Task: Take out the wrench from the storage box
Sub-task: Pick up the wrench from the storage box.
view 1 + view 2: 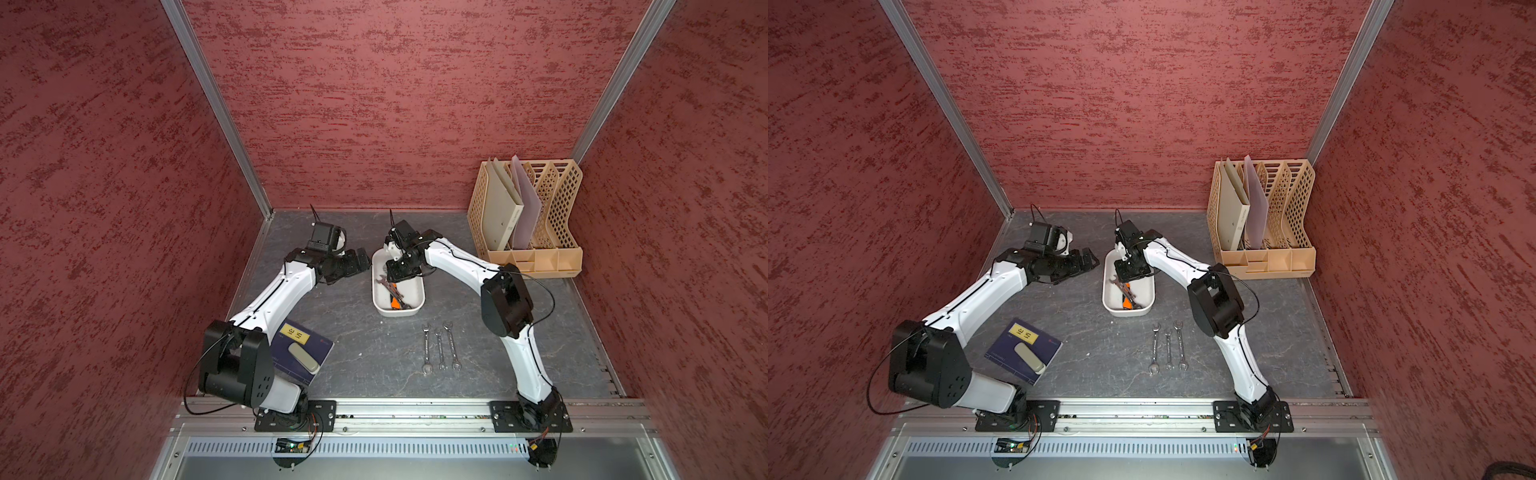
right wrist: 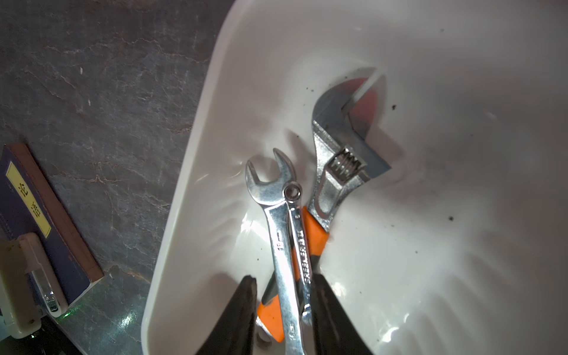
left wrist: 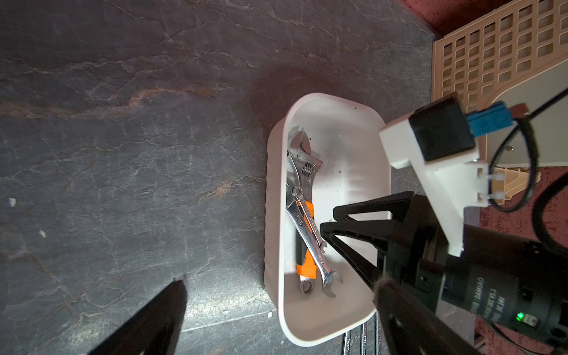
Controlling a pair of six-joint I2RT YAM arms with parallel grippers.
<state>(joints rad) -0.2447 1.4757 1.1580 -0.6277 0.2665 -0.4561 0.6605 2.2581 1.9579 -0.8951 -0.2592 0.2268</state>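
Right gripper [image 2: 284, 278] reached into the white storage box [image 2: 184, 153], jaws straddling two stacked combination wrenches [image 2: 284, 233] (adjustable wrench [image 2: 338, 172] beneath) — clamped or not, unclear. Left gripper [image 1: 1090, 258] hovered beside the box — jaws spread wide, empty.

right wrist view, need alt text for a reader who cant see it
Close-up into the white storage box: the right claw has a black finger on each side of two silver wrenches that lie on an orange-handled adjustable wrench. Beside the box, on the dark table, lies a blue book with a yellow label.
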